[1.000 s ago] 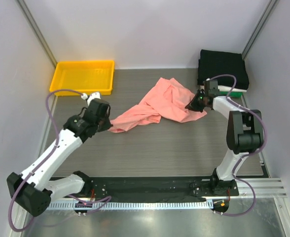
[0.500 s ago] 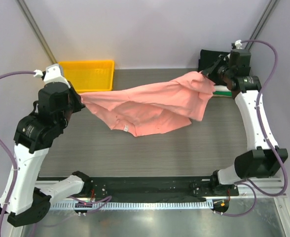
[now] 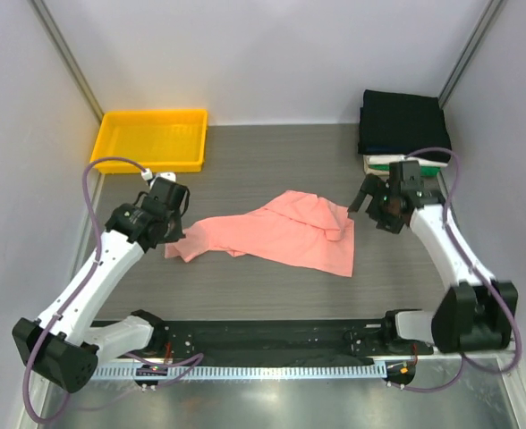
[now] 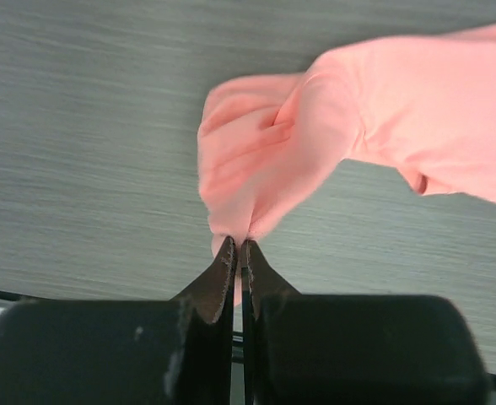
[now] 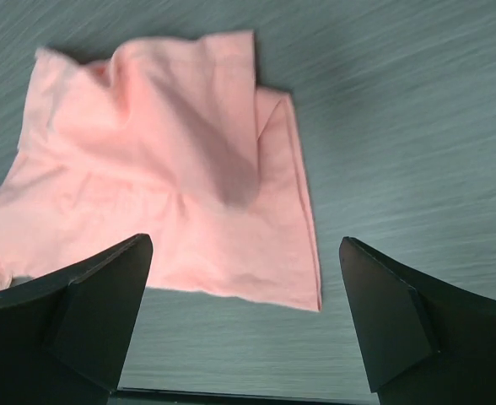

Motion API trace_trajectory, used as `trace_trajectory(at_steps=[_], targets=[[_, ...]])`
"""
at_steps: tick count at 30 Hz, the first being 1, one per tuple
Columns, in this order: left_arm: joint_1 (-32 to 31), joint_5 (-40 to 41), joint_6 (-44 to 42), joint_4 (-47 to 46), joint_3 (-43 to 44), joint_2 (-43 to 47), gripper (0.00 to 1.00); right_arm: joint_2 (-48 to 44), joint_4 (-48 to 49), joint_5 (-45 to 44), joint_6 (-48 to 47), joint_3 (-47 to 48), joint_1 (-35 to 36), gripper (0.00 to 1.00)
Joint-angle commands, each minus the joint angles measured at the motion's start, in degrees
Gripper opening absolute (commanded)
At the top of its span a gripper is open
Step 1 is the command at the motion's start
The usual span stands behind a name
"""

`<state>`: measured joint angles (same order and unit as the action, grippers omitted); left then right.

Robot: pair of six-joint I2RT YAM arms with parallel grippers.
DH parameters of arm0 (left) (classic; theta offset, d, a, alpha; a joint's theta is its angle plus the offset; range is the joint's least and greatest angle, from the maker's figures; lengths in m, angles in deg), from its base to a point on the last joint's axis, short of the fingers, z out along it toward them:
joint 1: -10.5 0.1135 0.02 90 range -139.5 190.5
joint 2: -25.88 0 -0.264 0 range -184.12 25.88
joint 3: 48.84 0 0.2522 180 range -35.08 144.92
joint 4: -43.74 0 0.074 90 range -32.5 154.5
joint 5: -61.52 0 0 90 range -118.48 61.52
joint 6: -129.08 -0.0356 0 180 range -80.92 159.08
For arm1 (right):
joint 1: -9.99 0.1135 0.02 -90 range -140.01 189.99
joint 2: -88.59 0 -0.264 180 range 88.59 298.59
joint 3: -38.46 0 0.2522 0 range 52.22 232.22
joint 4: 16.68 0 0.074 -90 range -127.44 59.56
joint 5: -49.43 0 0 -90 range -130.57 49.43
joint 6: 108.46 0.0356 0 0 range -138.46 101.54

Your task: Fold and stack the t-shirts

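Far left on my top view, the yellow tray [image 3: 154, 138] sits at the back corner of the table [image 3: 272, 152], well apart from the cloth.

My left gripper [image 3: 172, 234] is raised above the table near the left end of the salmon-pink t-shirt [image 3: 281, 234]. On the left wrist camera its fingers [image 4: 223, 283] are pressed together with only a hairline between them, and a bunched fold of the pink fabric [image 4: 265, 160] is pinched right at the tips [image 4: 238, 246]. So the left side is clenched on the shirt.

The shirt itself lies on the middle of the table, stretched left to right. It is narrow and crumpled at the left end and wider on the right, with a fold lying over its upper right part.

My right gripper [image 3: 370, 204] hangs just beside the shirt's right edge. Its wrist camera shows the two fingers [image 5: 105, 295] spread wide [image 5: 244, 243], with the pink cloth [image 5: 164, 177] lying flat below and apart from them. It is released and holds nothing.

Far right at the back stands the stack of folded shirts [image 3: 402, 121], black on top, with white and green edges showing under it.
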<state>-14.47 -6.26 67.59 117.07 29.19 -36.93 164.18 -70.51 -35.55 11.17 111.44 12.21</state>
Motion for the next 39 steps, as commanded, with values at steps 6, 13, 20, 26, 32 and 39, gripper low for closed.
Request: trace_trajectory(at_steps=[6, 13, 20, 26, 32, 39], targets=[[0.6, -2.3, 1.3, -6.4, -5.1, 3.6, 0.0, -14.5, 4.5, -3.3, 8.8, -21.2, 14.0, 0.91], [1.0, -2.2, 1.4, -6.8, -6.8, 6.3, 0.0, -17.3, 4.4, -4.8, 10.8, -26.0, 14.8, 0.83], [1.4, -2.5, 1.3, -6.2, -6.2, 7.5, 0.0, -12.7, 8.6, -6.9, 11.9, -29.1, 15.2, 0.72], [1.5, -2.7, 1.4, -6.0, -5.9, 7.7, 0.0, -10.7, 12.2, -5.8, 12.0, -30.6, 15.4, 0.52], [1.6, -2.7, 1.9, -6.7, -6.4, 7.9, 0.0, -11.7, 13.4, -2.0, 12.1, -30.2, 15.9, 0.16], [1.6, -2.9, 1.7, -5.4, -3.0, 7.4, 0.0, -15.4, 13.1, 0.9, 12.9, -27.5, 16.2, 0.01]])
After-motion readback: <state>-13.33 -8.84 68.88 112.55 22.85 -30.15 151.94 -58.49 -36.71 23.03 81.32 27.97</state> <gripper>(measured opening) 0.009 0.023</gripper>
